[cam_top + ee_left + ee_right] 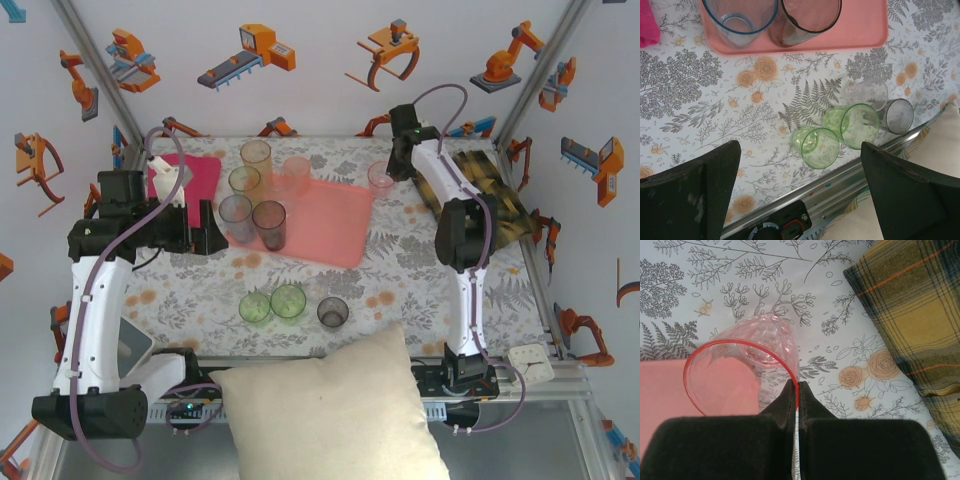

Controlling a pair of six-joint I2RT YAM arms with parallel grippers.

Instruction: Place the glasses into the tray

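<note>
Salmon-pink tray [335, 225], green glasses [288, 301], pink glass [762, 345], grey-floral tablecloth [400, 290], plaid cloth [910, 305].

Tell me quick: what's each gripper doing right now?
Left gripper: open, holding nothing.
Right gripper: shut on the rim of the pink glass.

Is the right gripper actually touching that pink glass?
Touching. The right wrist view shows the right gripper pinching the pink glass by its rim.
</note>
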